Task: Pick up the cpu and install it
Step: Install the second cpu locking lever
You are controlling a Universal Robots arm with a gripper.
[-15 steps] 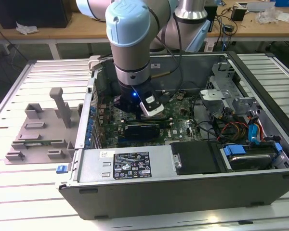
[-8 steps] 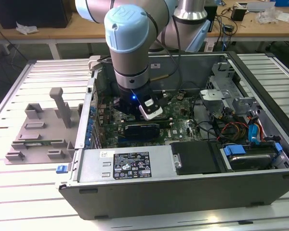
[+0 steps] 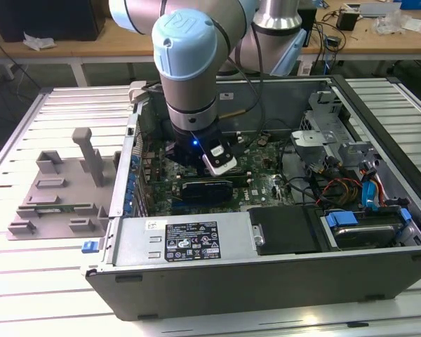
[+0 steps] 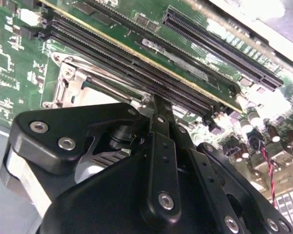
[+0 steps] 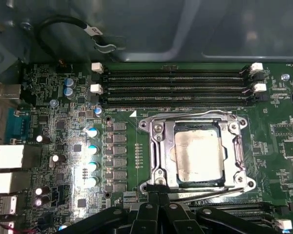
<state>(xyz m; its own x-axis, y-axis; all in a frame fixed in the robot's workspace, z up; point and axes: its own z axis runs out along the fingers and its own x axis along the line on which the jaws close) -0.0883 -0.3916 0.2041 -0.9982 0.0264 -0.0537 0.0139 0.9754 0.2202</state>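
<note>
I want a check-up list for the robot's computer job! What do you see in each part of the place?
Surface: ribbed metal table holding an open computer case.
Job's things: the cpu lies in the socket frame on the green motherboard.
Clutter: grey fixture tray on the exterior view's left, beside the case.
Grippers: the tool is low over the motherboard, its tips pressed together at the socket frame's edge, holding nothing.
Cables: bundle of coloured wires inside the case, and a black cable loop above the motherboard in the first wrist view.
Surroundings: wooden bench behind the table.
</note>
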